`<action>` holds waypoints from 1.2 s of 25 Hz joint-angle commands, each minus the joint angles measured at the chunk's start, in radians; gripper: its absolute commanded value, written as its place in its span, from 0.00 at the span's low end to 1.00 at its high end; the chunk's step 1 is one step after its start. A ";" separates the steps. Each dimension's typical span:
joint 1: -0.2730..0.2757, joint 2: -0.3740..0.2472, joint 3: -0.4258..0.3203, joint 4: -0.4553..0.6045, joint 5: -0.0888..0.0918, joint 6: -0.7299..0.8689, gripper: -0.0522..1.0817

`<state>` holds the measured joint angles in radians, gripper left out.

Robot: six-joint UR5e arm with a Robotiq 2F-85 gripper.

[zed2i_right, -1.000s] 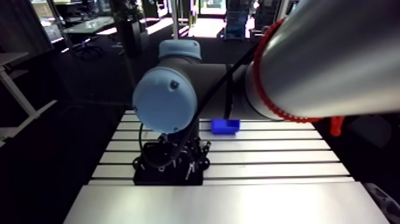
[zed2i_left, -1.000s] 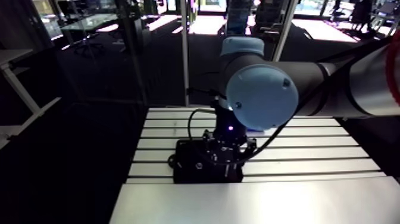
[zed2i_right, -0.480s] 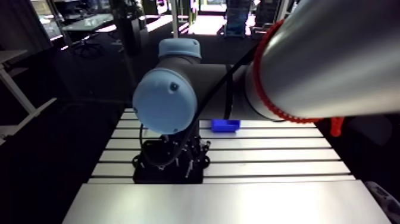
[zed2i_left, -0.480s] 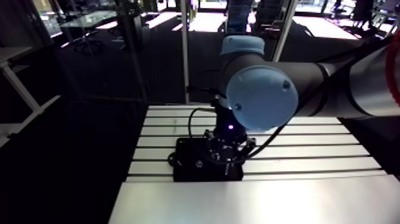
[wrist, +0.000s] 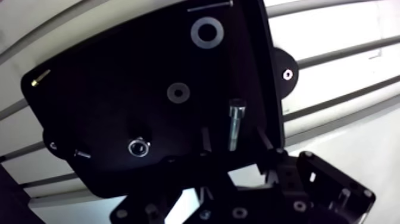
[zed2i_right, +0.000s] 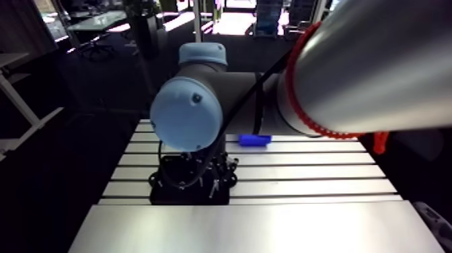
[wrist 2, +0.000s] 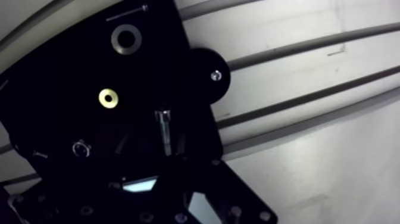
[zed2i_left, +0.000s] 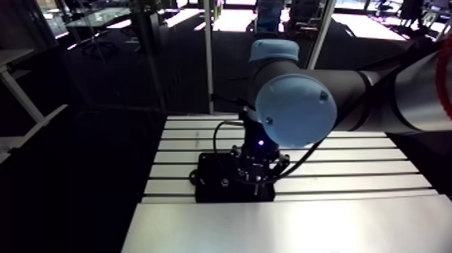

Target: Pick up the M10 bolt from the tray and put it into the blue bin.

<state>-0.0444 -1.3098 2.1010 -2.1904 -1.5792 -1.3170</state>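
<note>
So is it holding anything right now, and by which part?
Nothing yet. The gripper is open, one finger on each side of the bolt, which lies untouched on the black tray.

Large washer [wrist: 197,33], small washer [wrist: 172,92], slotted table [wrist: 333,36]

1 tray [wrist: 113,83] — 1 bolt [wrist: 235,123], 2 washers [wrist: 196,33], 1 blue bin [zed2i_right: 255,140]
</note>
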 commanded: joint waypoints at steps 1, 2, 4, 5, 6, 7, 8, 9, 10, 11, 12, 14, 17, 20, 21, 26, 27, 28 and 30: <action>0.000 0.014 0.000 -0.001 -0.009 0.000 0.52; 0.000 0.017 0.001 -0.001 -0.009 0.000 0.52; 0.000 0.017 0.001 -0.001 -0.009 0.000 0.52; 0.000 0.017 0.001 -0.001 -0.009 0.000 0.52; 0.000 0.019 0.001 -0.001 -0.009 0.000 0.52; 0.000 0.019 0.001 -0.001 -0.009 0.000 0.52; 0.000 0.019 0.003 -0.001 -0.009 0.000 0.53; 0.000 0.019 0.003 -0.001 -0.009 0.000 0.54; 0.000 0.019 0.003 -0.001 -0.009 0.002 0.54; 0.000 0.019 0.003 -0.001 -0.009 0.000 0.54; 0.000 0.019 0.003 -0.001 -0.009 0.002 0.54; 0.000 0.021 0.003 -0.001 -0.009 0.000 0.55; 0.000 0.021 0.004 -0.001 -0.009 0.002 0.56; 0.000 0.021 0.004 -0.001 -0.009 0.002 0.56; 0.000 0.021 0.004 -0.001 -0.009 0.002 0.57; 0.000 0.021 0.006 -0.001 -0.009 0.002 0.59; 0.000 0.021 0.006 -0.001 -0.009 0.002 0.59; 0.000 0.021 0.006 0.001 -0.009 0.002 0.59; 0.000 0.021 0.008 0.001 -0.009 0.000 0.60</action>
<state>-0.0445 -1.2893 2.1070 -2.1911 -1.5884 -1.3153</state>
